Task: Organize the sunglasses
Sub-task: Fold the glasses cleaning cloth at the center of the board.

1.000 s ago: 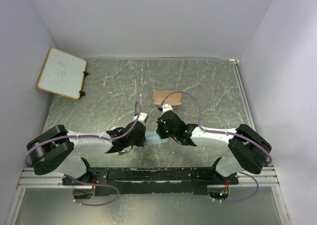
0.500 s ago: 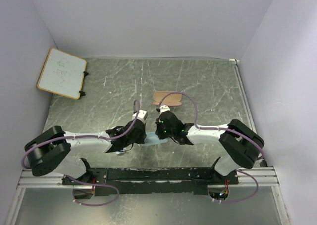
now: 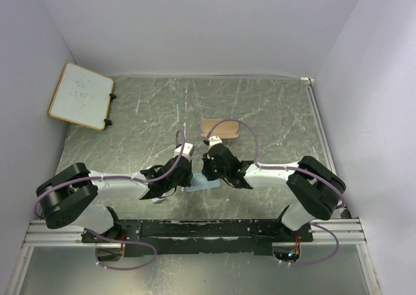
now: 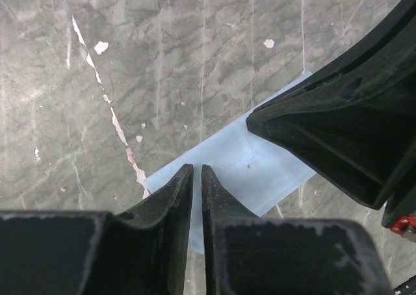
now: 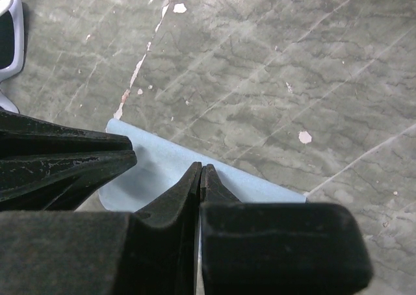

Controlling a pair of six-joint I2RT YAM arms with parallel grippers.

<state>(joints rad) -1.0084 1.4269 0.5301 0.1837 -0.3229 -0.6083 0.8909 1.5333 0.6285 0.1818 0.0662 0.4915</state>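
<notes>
Both claws meet over the cloth (image 4: 244,171), a pale blue rectangle lying flat on the table (image 3: 273,113) toward 6 o'clock, just ahead of the arm bases.

The left claw (image 4: 197,167) comes in from 9 o'clock and tips down onto the cloth close to its 9 o'clock corner. Its fingers (image 4: 170,207) stand a hair apart with a thin slit between them. Nothing shows in that slit, so the claw is barely open and grips nothing that I can see.

The right claw (image 5: 201,166) reaches in from 3 o'clock and points down just inside the cloth's 12 o'clock edge. Its fingers are pressed tight together (no gap at all in its own wrist view). Whether a fold of cloth is pinched between them cannot be told.

The two claws are near each other, tips apart, with bare cloth between them.

The case (image 3: 220,127), tan-pink and oblong, lies at 12 o'clock from the claws, near the right one and apart from the cloth. A whiteboard (image 3: 80,95) sits at the table's 10 o'clock corner, by the wall.

The sunglasses cannot be picked out with any certainty in these views, so I cannot tell where they lie.
</notes>
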